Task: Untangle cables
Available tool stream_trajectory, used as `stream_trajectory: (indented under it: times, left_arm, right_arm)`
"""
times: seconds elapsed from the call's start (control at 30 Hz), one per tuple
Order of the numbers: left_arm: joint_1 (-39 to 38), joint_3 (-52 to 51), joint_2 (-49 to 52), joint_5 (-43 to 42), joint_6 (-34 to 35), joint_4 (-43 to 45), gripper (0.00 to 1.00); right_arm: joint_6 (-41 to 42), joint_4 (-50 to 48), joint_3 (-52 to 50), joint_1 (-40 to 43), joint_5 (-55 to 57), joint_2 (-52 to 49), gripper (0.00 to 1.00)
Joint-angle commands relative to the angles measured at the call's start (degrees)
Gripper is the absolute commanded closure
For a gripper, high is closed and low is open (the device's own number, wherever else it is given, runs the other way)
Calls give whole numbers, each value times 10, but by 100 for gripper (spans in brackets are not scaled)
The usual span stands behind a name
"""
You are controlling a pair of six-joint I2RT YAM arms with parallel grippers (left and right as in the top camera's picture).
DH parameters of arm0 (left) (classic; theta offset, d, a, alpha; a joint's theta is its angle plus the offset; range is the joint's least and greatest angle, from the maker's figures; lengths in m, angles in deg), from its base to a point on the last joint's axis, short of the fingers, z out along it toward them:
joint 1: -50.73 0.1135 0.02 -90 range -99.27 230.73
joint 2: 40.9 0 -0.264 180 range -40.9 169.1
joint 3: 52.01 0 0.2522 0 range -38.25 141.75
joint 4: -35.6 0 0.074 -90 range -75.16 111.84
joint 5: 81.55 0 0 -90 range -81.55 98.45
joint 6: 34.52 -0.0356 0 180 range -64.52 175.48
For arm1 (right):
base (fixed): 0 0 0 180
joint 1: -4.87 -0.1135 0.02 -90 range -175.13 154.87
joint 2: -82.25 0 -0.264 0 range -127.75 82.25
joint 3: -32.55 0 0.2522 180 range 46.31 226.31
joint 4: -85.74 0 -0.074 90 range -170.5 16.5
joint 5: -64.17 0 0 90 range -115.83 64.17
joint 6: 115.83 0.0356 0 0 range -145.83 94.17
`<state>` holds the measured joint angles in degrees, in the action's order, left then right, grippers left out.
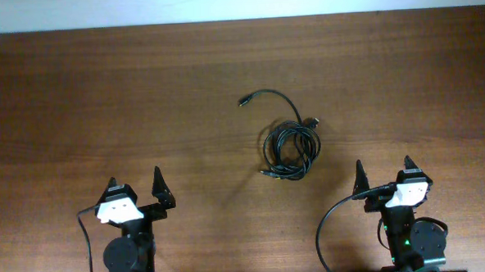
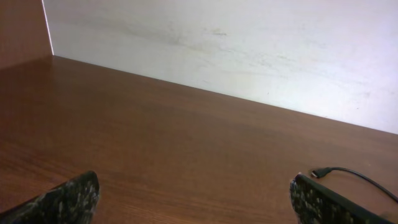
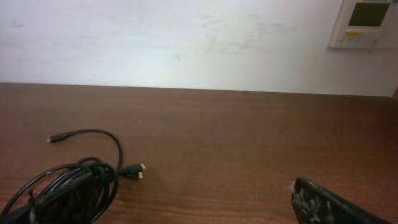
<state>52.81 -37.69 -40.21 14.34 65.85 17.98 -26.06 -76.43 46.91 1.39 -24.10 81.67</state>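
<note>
My left hand [image 1: 134, 178] and right hand [image 1: 384, 164] sit spread and empty at my edge. The cables [image 1: 290, 146] lie coiled mid-table, nearer my right, one plug [image 1: 243, 102] trailing outward. If I grab the whole coil, I'd likely drag it or tighten knots. The table [image 1: 77, 94] looks like smooth wood. Beyond is a white wall [image 3: 186, 37] with a panel [image 3: 367, 23] on it.

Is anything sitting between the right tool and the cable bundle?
Nothing. The overhead view shows only bare wooden table between the open right tool and the bundled cables, which lie ahead and to its left.
</note>
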Motion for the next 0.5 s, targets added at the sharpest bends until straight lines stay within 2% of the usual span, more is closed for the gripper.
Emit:
stream_trajectory:
  times: [0.0,0.13,0.27,0.33,0.47]
  left_arm:
    - [3,0,-3,10,7,-2,1]
    - [3,0,-3,-6,7,-3,1]
    - [3,4,-3,-135,7,1,1]
    - [3,21,-3,-158,7,-9,1]
    - [3,148,0,-169,7,-159,2]
  right_arm:
    - [1,3,-3,-2,16,1,2]
    - [1,3,-3,-2,16,1,2]
    - [1,3,-3,-2,16,1,2]
    - [1,3,-3,-2,16,1,1]
    - [1,3,-3,-2,16,1,2]
